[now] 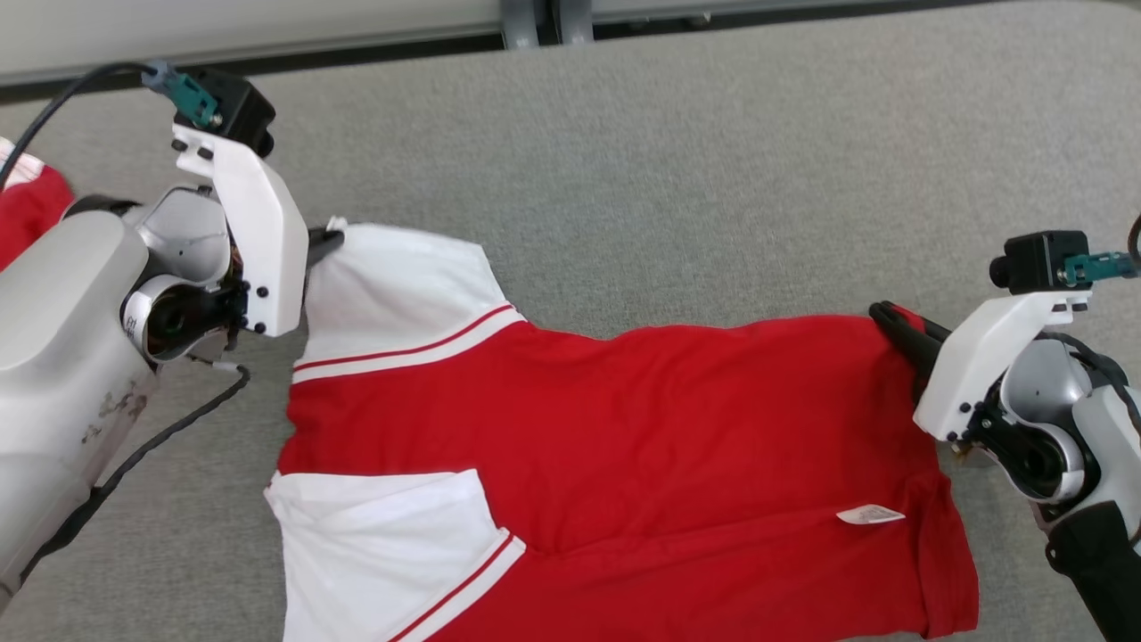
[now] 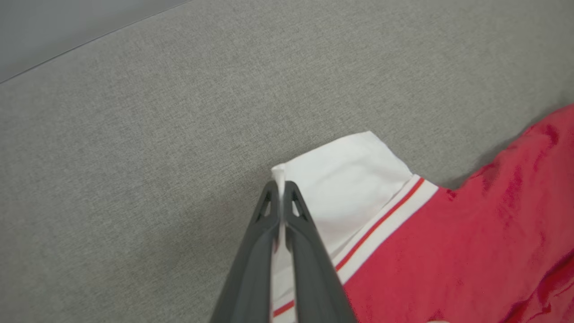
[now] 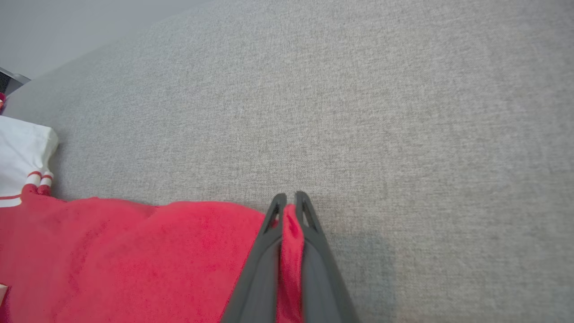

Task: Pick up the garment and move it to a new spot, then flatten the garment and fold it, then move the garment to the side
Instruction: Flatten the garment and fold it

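Note:
The garment (image 1: 624, 428) is a red shirt with white sleeves and red-striped cuffs, spread on the grey table. My left gripper (image 1: 325, 242) is shut on the far corner of the upper white sleeve (image 1: 401, 285); the left wrist view shows white cloth (image 2: 345, 188) pinched between the dark fingers (image 2: 269, 233) of that gripper (image 2: 280, 186). My right gripper (image 1: 891, 316) is shut on the far red hem corner. In the right wrist view, red fabric (image 3: 157, 251) is clamped between my right gripper's (image 3: 290, 197) fingers (image 3: 314, 242). A white label (image 1: 869, 514) lies near the hem.
The grey fabric table top (image 1: 669, 160) stretches bare behind the garment. Another red and white cloth (image 1: 27, 201) lies at the far left edge. A black cable (image 1: 151, 437) hangs beside my left arm. The table's far edge (image 1: 357, 40) runs along the top.

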You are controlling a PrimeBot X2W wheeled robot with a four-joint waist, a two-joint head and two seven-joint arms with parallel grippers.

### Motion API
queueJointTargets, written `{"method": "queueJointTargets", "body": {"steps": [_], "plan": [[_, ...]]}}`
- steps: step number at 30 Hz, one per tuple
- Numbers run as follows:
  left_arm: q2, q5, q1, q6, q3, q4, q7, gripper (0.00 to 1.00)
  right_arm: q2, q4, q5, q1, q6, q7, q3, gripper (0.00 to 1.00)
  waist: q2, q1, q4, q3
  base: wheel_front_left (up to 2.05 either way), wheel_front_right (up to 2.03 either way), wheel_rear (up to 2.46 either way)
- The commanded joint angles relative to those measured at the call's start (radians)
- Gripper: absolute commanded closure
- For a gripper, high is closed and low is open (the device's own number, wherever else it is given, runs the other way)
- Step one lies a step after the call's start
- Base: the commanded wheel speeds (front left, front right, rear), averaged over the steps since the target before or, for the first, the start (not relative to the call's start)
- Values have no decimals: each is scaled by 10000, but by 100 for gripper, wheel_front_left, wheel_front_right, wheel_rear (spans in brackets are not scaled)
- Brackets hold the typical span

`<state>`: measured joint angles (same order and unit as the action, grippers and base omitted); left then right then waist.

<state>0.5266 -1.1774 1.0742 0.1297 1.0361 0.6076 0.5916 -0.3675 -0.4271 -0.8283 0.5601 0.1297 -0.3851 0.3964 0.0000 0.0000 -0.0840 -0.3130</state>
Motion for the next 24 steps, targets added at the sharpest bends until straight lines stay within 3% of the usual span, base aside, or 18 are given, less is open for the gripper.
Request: {"method": "queueJointTargets", "body": {"steps": [1, 9, 24], "plan": [[98, -139, -146, 8, 37, -64, 140, 100, -144, -26, -65, -142, 21, 71, 10, 100, 0, 0, 259, 473, 0, 0, 0], [668, -1447, -941, -261, 182, -1126, 2180, 100, -704, -93, -322, -661, 21, -496, 508, 100, 0, 0, 674, 1618, 0, 0, 0], [2079, -2549, -2478, -1624, 468, -4504, 3651, 100, -2126, 361, -876, -1240, 21, -1764, 1363, 100, 0, 0, 1056, 2522, 0, 0, 0]]}}
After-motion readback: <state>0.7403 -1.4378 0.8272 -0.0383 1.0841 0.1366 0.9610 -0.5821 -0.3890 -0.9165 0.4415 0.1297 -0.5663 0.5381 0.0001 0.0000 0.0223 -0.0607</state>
